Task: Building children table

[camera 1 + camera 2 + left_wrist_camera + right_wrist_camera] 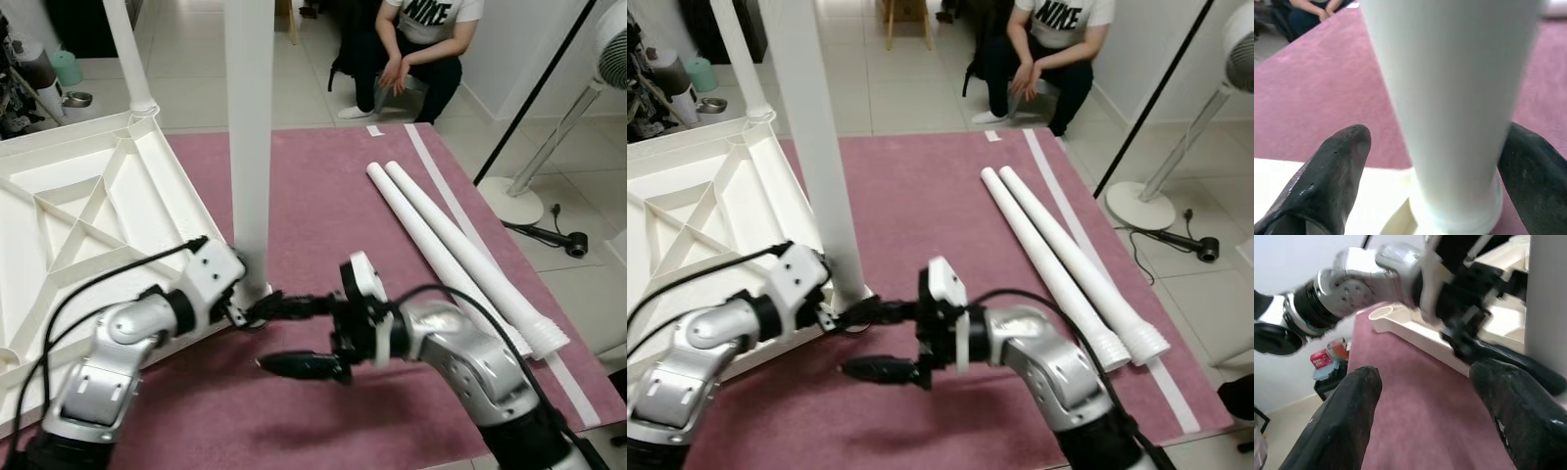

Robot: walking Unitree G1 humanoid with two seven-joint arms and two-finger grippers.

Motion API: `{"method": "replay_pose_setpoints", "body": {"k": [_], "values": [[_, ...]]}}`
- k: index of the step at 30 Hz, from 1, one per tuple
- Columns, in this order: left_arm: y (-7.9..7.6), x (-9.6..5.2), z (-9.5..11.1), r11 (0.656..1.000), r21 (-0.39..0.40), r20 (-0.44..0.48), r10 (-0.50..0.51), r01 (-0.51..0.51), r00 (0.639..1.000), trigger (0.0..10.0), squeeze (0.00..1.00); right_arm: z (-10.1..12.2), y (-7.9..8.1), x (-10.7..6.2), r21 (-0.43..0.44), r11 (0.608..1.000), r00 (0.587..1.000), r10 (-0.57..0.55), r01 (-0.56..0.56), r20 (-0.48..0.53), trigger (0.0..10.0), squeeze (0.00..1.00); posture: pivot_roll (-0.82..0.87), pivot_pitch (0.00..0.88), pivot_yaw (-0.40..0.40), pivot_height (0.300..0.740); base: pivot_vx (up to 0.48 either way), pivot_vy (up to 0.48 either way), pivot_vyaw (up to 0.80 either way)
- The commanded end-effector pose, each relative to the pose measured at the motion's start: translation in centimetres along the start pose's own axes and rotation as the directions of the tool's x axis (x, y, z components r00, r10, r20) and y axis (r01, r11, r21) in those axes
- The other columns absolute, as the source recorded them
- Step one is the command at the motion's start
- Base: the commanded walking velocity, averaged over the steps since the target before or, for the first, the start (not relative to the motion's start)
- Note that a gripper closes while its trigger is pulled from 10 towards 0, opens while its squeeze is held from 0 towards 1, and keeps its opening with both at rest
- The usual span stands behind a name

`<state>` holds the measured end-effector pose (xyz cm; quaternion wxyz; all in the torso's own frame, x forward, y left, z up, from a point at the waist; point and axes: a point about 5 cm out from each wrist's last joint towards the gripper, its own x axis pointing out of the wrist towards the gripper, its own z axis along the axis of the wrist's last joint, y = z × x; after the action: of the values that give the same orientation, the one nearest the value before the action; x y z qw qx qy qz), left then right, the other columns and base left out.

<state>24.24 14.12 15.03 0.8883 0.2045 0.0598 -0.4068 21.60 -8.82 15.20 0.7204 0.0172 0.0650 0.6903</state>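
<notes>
Leg: your upright white plastic table leg (249, 137) stands in the overturned white tabletop (88, 225) corner socket, long axis vertical.
Left gripper (1444, 161): fingers spread, straddling the leg base.
Right gripper (294, 338): fingers open, at 3 o'clock of the base, just beside.
Spare white legs (451, 245): on the pink rug, 2 o'clock.

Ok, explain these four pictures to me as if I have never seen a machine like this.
This is a humanoid robot with two silver arms, each ending in two long black fingers. The two wide pictures come from cameras in its head, looking down. The other two come from cameras on its wrists.

On the dark red carpet lies an upside-down white plastic tabletop. A tall white table leg stands in its near corner. The left gripper has its open fingers either side of that leg's base. The right gripper is open beside it, holding nothing. Two spare white legs lie to the right. A person sits beyond.
</notes>
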Motion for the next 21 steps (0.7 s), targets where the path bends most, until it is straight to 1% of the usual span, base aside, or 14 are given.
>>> {"method": "replay_pose_setpoints", "body": {"k": [1,2,4,5,14,16,17,18,19,20,21], "values": [[0.6,-1.2,-0.8,0.999,0.043,-0.049,0.013,-0.011,0.999,10.0,0.0,-0.5,-0.1,-0.7,-0.009,0.999,0.998,-0.051,0.05,-0.03,10.0,0.0,0.1,0.0,0.001,0.74,0.0,0.0,0.0],[0.6,-1.2,-0.8,0.999,0.043,-0.049,0.013,-0.011,0.999,10.0,0.0,-0.5,-0.1,-0.7,-0.009,0.999,0.998,-0.051,0.05,-0.03,10.0,0.0,0.1,0.0,0.001,0.74,0.0,0.0,0.0],[1.9,-2.6,-1.3,0.993,0.09,-0.095,0.086,-0.077,0.992,10.0,0.0,0.4,-0.6,-0.5,-0.012,0.995,0.995,-0.1,0.1,0.015,10.0,0.0,0.1,0.0,0.008,0.74,0.0,0.0,0.0],[2.3,-2.8,-1.3,0.99,0.098,-0.1,0.108,-0.098,0.989,10.0,0.0,0.9,-0.7,-0.3,-0.013,0.995,0.994,-0.101,0.101,0.033,10.0,0.0,0.1,0.0,0.009,0.74,0.0,0.0,0.0],[2.3,-2.8,-1.3,0.99,0.098,-0.1,0.108,-0.098,0.989,10.0,0.0,0.9,-0.7,-0.3,-0.013,0.995,0.994,-0.101,0.101,0.033,10.0,0.0,0.1,0.0,0.009,0.74,0.0,0.0,0.0],[2.6,-3.0,-1.3,0.988,0.103,-0.1,0.122,-0.112,0.987,10.0,0.0,1.3,-0.6,0.0,-0.016,0.995,0.995,-0.094,0.095,0.044,10.0,0.0,0.1,0.0,0.009,0.74,0.0,0.0,0.0],[3.6,-5.3,-1.3,0.982,0.131,-0.134,0.154,-0.136,0.979,10.0,0.0,1.1,-1.0,1.5,-0.027,0.999,0.999,-0.038,0.039,0.033,10.0,0.0,0.15,0.0,-0.036,0.74,0.0,0.0,0.0],[3.6,-5.3,-1.3,0.982,0.131,-0.134,0.154,-0.136,0.979,10.0,0.0,1.1,-1.0,1.5,-0.027,0.999,0.999,-0.038,0.039,0.033,10.0,0.0,0.15,0.0,-0.036,0.74,0.0,0.0,0.0],[4.1,-7.1,-1.3,0.977,0.159,-0.16,0.169,-0.144,0.972,10.0,0.0,0.9,-1.3,2.6,-0.038,0.999,1.0,0.004,-0.003,0.018,10.0,0.0,0.15,0.0,-0.036,0.74,0.0,0.0,0.0],[4.1,-7.1,-1.3,0.977,0.159,-0.16,0.169,-0.144,0.972,10.0,0.0,0.9,-1.3,2.6,-0.038,0.999,1.0,0.004,-0.003,0.018,10.0,0.0,0.15,0.0,-0.036,0.74,0.0,0.0,0.0],[4.4,-8.6,-1.1,0.971,0.185,-0.19,0.186,-0.151,0.964,10.0,0.0,0.8,-1.8,3.8,-0.054,0.998,1.0,0.017,-0.016,0.012,10.0,0.0,0.15,0.0,-0.044,0.74,0.0,0.0,0.0]]}}
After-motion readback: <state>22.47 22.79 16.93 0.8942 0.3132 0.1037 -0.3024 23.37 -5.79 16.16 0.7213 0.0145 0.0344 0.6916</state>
